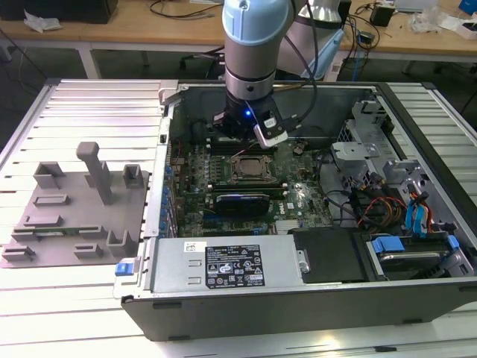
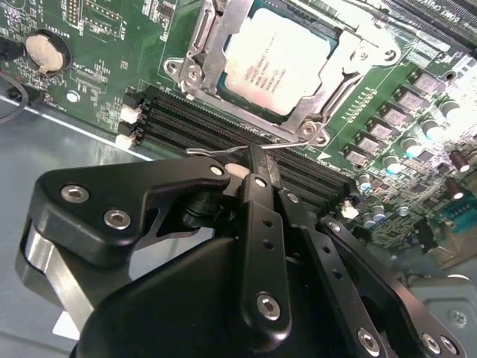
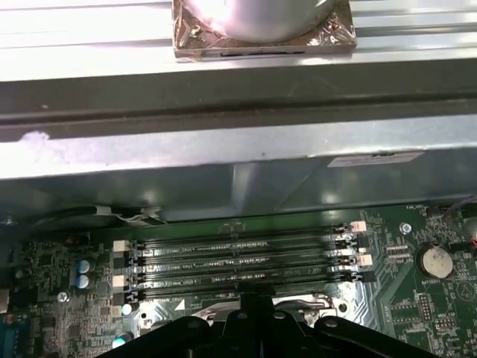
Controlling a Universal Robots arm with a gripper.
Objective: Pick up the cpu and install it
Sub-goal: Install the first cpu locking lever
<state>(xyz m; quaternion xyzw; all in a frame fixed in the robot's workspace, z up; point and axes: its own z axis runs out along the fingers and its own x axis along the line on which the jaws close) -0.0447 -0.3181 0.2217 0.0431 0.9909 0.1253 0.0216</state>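
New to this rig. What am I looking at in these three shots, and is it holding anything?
One robot arm reaches into an open computer case. The exterior view looks from off the arm; both wrist views ride on it, looking at the motherboard. The cpu already sits in its socket frame. The gripper is shut, its tip at a thin metal lever; whether it pinches that, I cannot tell. A grey fixture tray lies at the exterior view's left.
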